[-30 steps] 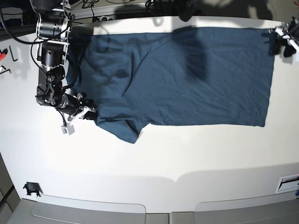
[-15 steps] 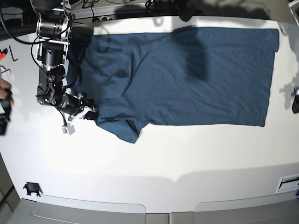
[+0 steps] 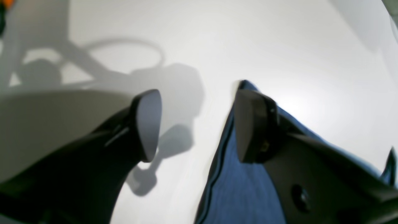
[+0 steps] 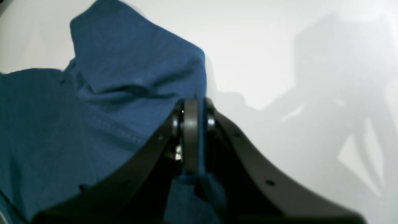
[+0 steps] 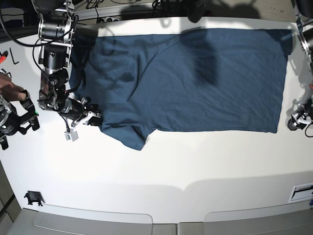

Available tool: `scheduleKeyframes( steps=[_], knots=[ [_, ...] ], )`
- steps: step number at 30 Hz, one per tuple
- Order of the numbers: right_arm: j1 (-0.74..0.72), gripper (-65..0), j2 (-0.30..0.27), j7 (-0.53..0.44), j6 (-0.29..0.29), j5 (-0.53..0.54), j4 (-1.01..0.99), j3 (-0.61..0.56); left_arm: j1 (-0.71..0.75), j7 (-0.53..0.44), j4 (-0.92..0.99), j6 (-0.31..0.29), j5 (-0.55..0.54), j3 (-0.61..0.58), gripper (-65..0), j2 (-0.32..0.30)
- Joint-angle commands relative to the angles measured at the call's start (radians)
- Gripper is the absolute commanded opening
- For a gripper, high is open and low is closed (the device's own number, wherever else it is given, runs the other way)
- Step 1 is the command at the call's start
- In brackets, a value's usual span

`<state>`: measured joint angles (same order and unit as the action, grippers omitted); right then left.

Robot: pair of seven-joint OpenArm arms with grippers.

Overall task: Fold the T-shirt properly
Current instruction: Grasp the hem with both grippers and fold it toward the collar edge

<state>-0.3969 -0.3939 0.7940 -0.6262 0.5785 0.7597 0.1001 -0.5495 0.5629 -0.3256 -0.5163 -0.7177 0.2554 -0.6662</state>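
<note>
- Between the right jaws [image 4: 194, 137]: a pinch of T-shirt [image 5: 195, 78] cloth, at the sleeve end of the garment; jaws clamped tight on it, fabric squeezed flat in the gap.
- T-shirt lies spread across the far half of the white bench [image 5: 161, 166], one layer doubled over, sleeve sticking out toward the near side just beside the right jaws; hem end runs out toward the left jaws [image 5: 298, 120].
- Left jaws [image 3: 196, 124] about half open, nothing between them; in the left wrist view the hem corner sits under and just outside one finger, bare bench in the gap. Not gripping.
- Step in hand, by my read: mid-fold. Right side holds its corner; left side is lining up on the near hem corner.
- Next move calls for: left jaws shifting so the hem edge falls inside the gap, dropping to the bench and closing on the cloth layers; then both arms lift and carry together so the fold lands straight. Risks: catching only the top layer, or dragging the hem and skewing the edge.
- Right arm [image 5: 54, 58]: reaches down from the far edge of the bench, wrist bent low, jaws close to the bench surface, pointing into the cloth.
- Left arm: mostly out of the base frame, only its end showing at the bench edge, low, just beside the near hem corner.
- Well apart from both jaws: a person's hand [image 5: 10, 90] with some dark gear at the bench edge beyond the right arm, and small tools nearby; not involved.
</note>
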Motion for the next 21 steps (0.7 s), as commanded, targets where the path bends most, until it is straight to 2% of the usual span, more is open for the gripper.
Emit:
scheduleKeyframes(
  steps=[1,9,15,19,21],
  knots=[
    [-0.016,-65.0,-0.013,0.014,0.006,-0.018,0.008,0.0,-0.031,-0.021,-0.005,-0.008,-0.004,0.002,-30.4,-0.008],
    [-0.016,-65.0,-0.013,0.015,0.006,-0.018,0.008,0.0,-0.033,-0.011,-0.005,-0.01,0.018,0.002,-30.4,0.092],
    [-0.016,-65.0,-0.013,0.014,0.006,-0.018,0.008,0.0,-0.033,-0.02,-0.005,-0.01,0.063,0.002,-30.8,0.111],
    [-0.016,-65.0,-0.013,0.014,0.006,-0.017,0.008,0.0,-0.033,-0.027,-0.009,-0.01,0.063,0.002,-37.8,0.106],
    [-0.016,-65.0,-0.013,0.015,0.006,-0.015,0.008,0.0,-0.033,-0.04,-0.009,-0.01,0.063,0.002,-46.7,0.101]
  ],
)
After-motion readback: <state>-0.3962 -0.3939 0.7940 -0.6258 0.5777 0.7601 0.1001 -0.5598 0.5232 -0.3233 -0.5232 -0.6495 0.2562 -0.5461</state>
